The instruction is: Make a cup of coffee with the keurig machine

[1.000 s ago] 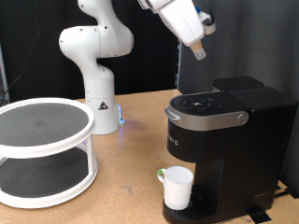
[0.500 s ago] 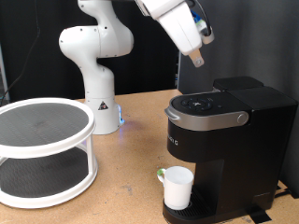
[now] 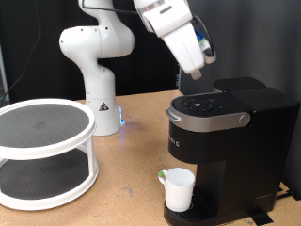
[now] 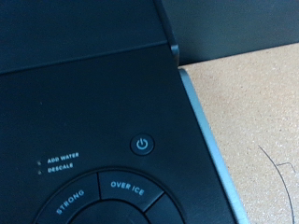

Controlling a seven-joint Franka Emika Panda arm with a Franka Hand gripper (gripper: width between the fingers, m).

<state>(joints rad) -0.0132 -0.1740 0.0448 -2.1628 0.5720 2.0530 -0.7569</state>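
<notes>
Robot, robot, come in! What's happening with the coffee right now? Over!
Gripper above the keurig machine, touching nothing. Cup on the drip tray under the spout. Nothing in the way. Over.

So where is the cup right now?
The cup stands upright at the exterior view's bottom, on the drip tray at the base of the keurig machine, under its brew head; the claw hangs above the machine.

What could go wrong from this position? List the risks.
1. The gripper hangs above the keurig machine lid; a descent slightly off could land beside the power button, on STRONG or OVER ICE.
2. The cup stands under the spout, its handle turned toward the exterior view's left; if it is off-centre, coffee might miss it.
3. ADD WATER sits on the panel; whether it is lit cannot be told.
</notes>
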